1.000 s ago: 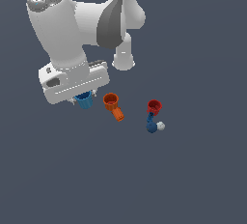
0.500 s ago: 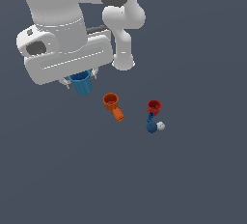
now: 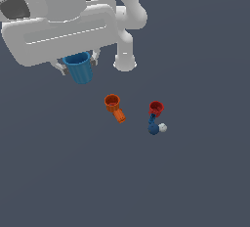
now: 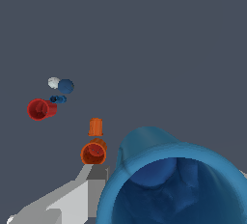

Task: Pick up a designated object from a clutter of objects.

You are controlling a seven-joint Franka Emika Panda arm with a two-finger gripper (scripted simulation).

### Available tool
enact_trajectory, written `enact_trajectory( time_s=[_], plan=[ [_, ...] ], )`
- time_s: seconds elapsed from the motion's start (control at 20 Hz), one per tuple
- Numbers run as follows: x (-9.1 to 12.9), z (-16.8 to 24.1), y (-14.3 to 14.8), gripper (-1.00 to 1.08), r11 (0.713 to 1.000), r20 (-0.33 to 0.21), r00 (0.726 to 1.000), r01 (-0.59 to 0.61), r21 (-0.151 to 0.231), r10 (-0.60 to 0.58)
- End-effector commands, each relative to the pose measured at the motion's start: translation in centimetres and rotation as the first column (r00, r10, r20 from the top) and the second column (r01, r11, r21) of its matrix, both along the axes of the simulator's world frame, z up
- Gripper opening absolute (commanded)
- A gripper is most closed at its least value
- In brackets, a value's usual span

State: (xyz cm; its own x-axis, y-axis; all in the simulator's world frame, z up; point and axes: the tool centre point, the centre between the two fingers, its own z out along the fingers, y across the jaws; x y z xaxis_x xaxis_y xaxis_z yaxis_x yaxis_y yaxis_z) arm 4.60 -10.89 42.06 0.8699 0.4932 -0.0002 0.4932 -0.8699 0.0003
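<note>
The bright-blue cup (image 3: pixel 79 68) hangs under my gripper (image 3: pixel 78 65), held well above the floor at the exterior view's left. The gripper is shut on it; a fingertip (image 3: pixel 62 68) shows on each side of its rim. In the wrist view the cup (image 4: pixel 173 179) fills the near corner, hollow side toward the camera, beside one grey finger (image 4: pixel 72 196). The rest of the clutter lies on the floor: an orange cup with a small orange piece by it, a red cup (image 3: pixel 156 107), a dark-blue ball, a small blue piece and a small white ball (image 3: pixel 163 128).
The arm's white base column (image 3: pixel 125 57) stands behind the clutter. In the wrist view the orange cup (image 4: pixel 93 149), red cup (image 4: pixel 40 109), dark-blue ball (image 4: pixel 64 87) and white ball (image 4: pixel 53 82) lie far below on the grey floor (image 3: pixel 195 182).
The gripper has risen with the blue cup in it, lifting it clear of the floor and closer to the exterior camera. The other items have not moved.
</note>
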Motion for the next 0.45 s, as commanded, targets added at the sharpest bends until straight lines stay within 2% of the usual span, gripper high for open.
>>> enact_trajectory(
  time_s=[0.0, 0.4],
  plan=[
    [0.23, 0.94, 0.17, -1.00, 1.000, 0.000, 1.000, 0.000, 0.000, 0.000],
    [0.56, 1.81, 0.31, -1.00, 1.000, 0.000, 1.000, 0.000, 0.000, 0.000]
  ],
)
